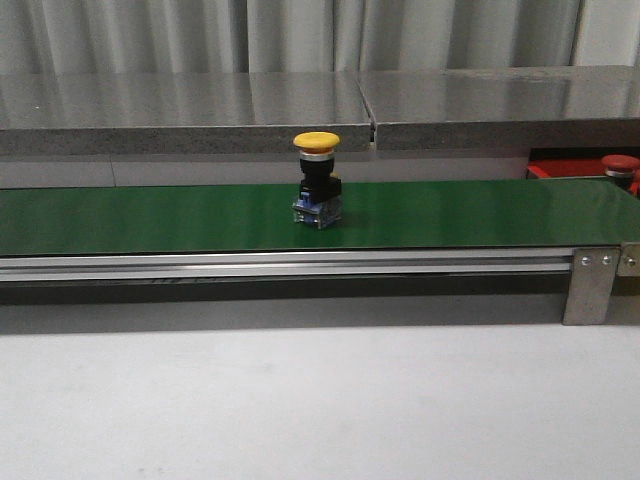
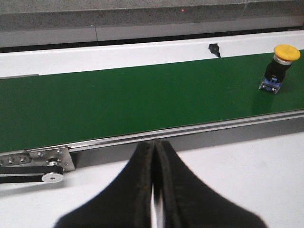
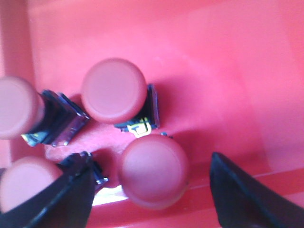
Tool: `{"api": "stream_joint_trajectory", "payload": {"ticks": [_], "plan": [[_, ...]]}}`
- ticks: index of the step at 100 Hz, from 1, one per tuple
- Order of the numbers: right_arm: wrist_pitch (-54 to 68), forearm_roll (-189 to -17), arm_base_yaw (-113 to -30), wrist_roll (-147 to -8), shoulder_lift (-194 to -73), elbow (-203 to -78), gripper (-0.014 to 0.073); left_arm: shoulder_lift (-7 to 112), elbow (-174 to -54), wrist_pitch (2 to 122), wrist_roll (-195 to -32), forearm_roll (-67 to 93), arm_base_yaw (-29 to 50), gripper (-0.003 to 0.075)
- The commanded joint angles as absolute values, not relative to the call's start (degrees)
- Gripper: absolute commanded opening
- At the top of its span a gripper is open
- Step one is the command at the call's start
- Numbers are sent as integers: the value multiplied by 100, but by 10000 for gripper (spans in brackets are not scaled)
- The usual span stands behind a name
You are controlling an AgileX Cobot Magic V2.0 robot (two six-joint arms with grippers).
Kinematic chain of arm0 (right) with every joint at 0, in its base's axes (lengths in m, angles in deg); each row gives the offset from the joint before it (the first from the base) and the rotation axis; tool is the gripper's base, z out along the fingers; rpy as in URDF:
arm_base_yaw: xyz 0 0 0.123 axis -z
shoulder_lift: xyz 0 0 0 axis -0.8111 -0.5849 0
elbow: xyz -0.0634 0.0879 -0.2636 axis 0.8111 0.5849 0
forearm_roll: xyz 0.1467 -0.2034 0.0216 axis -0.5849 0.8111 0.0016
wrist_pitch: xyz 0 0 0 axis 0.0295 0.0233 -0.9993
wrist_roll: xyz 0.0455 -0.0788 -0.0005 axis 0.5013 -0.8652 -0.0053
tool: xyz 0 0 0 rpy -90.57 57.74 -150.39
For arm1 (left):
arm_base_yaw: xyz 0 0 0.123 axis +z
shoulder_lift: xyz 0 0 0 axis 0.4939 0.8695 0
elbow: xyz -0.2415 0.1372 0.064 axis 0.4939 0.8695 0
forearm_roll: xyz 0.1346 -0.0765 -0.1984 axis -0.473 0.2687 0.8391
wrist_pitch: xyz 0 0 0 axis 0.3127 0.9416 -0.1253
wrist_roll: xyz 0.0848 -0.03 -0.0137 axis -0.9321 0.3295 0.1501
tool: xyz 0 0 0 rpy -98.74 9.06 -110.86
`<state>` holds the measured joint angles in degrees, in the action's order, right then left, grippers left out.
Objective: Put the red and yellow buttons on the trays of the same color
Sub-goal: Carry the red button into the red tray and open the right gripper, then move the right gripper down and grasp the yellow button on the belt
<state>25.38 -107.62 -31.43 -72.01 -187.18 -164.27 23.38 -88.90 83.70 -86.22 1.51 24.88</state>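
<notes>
Pale curtain [image 1: 200,35] behind grey stone ledge [image 1: 180,110]; white table [image 1: 320,400].

Front camera faces the green belt [image 1: 150,220] level-on; left wrist camera shares it from above; right wrist camera hangs close inside the red tray [image 3: 213,61].

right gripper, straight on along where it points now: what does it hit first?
Most likely the red button lying between the open fingers of the right gripper, with the red tray floor right behind it. Depth is hard to judge this close.
</notes>
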Motion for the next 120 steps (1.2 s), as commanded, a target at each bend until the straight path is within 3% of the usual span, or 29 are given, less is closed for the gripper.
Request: {"api": "stream_joint_trajectory", "payload": {"ticks": [1,31,57,67,86,120], "plan": [[2267,-10772,-3133,-7347,-18107,-16487,519,2358,-9050,7981,-8596,234,2433,-19],[1948,-10750,-3292,-7451,-16871,-15783,519,2358,-9050,7981,-8596,234,2433,-19],[2846,-10713,-3801,-7451,-16222,-15786,523,2358,-9050,7981,-8596,234,2433,-19],[3074,-10713,-4112,-7451,-16168,-15800,538,2358,-9050,7981,-8596,234,2433,-19],[3475,-10713,-4852,-7451,-16168,-15805,647,2358,-9050,7981,-8596,234,2433,-19],[5104,-10545,-5942,-7660,-16760,-16824,647,2358,-9050,7981,-8596,234,2433,-19]]}}
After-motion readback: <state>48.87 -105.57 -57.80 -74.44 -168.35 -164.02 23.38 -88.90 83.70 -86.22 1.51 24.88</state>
